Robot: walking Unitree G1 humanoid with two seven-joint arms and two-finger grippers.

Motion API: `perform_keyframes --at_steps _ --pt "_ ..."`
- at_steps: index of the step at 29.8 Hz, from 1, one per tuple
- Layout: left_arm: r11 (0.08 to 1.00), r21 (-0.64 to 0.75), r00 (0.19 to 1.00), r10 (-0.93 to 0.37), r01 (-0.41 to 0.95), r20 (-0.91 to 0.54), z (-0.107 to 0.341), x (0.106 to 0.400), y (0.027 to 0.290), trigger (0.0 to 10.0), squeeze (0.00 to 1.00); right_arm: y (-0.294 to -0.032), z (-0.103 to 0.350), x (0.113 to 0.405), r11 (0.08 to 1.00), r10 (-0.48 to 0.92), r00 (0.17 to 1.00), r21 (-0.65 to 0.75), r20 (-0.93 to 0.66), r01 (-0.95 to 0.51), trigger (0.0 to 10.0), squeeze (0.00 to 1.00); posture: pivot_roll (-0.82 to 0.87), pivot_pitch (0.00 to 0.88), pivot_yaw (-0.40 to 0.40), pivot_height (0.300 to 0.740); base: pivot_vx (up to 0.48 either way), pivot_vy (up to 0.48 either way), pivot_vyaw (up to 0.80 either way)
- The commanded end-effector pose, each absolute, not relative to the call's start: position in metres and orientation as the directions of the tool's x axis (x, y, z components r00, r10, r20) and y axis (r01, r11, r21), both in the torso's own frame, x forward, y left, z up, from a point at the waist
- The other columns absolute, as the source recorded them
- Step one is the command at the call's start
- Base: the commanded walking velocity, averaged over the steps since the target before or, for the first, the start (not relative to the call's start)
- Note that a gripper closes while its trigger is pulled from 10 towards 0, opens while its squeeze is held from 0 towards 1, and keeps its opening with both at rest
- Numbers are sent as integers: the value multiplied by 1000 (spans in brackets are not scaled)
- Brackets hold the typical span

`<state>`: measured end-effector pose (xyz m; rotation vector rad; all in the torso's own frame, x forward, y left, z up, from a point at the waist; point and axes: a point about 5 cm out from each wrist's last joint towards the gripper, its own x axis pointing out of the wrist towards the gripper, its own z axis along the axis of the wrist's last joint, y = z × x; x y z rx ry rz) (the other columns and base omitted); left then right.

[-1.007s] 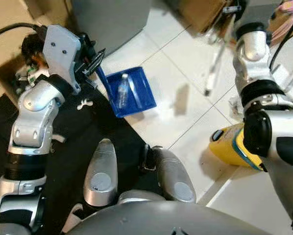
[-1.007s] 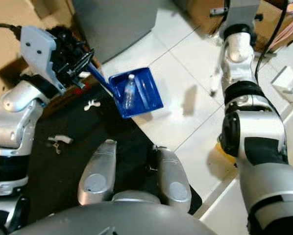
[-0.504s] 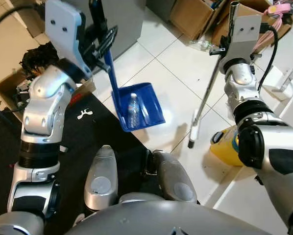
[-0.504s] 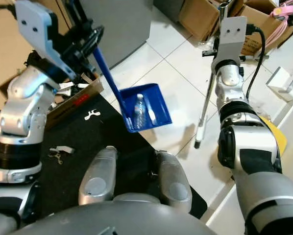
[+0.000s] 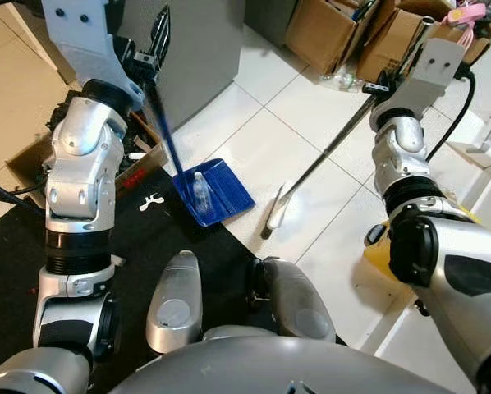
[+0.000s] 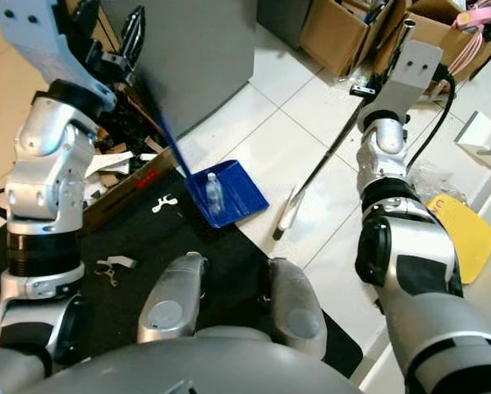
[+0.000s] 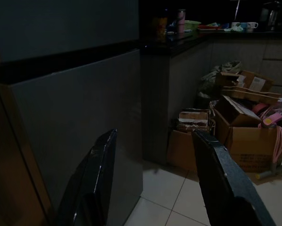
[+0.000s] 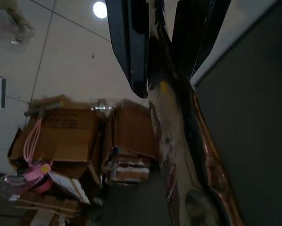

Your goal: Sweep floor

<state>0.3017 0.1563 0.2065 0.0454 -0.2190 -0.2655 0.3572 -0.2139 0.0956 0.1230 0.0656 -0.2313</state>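
A blue dustpan (image 5: 221, 194) sits at the edge of the black mat with a clear plastic bottle (image 5: 200, 190) lying in it. Its long blue handle (image 5: 162, 135) rises to my left gripper (image 5: 158, 34), which is raised high and open near the handle's top. My right gripper (image 5: 383, 85) is shut on the broom stick (image 5: 328, 152), seen close in the right wrist view as a metallic stick (image 8: 178, 155) between the fingers (image 8: 131, 52). The stick slants down to the white broom head (image 5: 277, 215) on the tiles, just right of the dustpan.
A grey cabinet (image 5: 200, 57) stands behind the dustpan. Cardboard boxes (image 5: 332, 33) line the back. An open box of clutter (image 5: 32, 164) is at the left. A yellow object (image 6: 457, 235) lies on the floor at right. A small white piece (image 5: 151, 200) lies on the mat (image 5: 16, 263).
The view has shifted. My left arm went up and the dustpan with the bottle came down to the floor. The broom tilted, and its head swung left toward the dustpan.
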Motion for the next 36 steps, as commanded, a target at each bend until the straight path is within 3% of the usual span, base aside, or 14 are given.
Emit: perform_keyframes --at_steps 1,14,21,22,23,24,33,34,36 --pt "961 76 935 -278 267 221 208 305 150 10000 0 -214 107 359 968 -233 973 101 5 231 10000 0 246 0 -1 740 0 0 0" --pt "967 110 949 -249 231 194 199 309 149 10000 0 -215 107 358 977 -199 980 73 1 199 10000 0 246 0 -20 740 0 0 0" --pt "964 134 965 -244 230 96 166 287 154 10000 0 -210 102 358 982 -177 984 58 -17 178 10000 0 261 0 -38 740 0 0 0" --pt "964 125 967 -244 234 77 160 279 155 10000 353 -210 101 357 983 -173 985 55 -23 174 10000 0 264 0 -42 740 0 0 0" --pt "964 125 967 -244 234 77 160 279 155 10000 353 -210 101 357 983 -173 985 55 -23 174 10000 0 264 0 -42 740 0 0 0" --pt "968 125 973 -227 219 51 151 270 158 10000 1000 -209 97 355 985 -165 986 47 -38 166 10000 0 271 0 -49 740 0 0 0" --pt "985 125 990 -104 115 -95 105 249 178 10000 1000 -206 92 354 988 -150 987 41 -60 152 10000 0 280 0 -58 740 0 0 0" --pt "988 125 991 -74 88 -110 99 250 183 10000 0 -205 92 354 988 -146 987 39 -62 149 10000 0 277 0 -61 740 0 0 0" --pt "988 125 991 -74 88 -110 99 250 183 10000 0 -205 92 354 988 -146 987 39 -62 149 10000 0 277 0 -61 740 0 0 0"
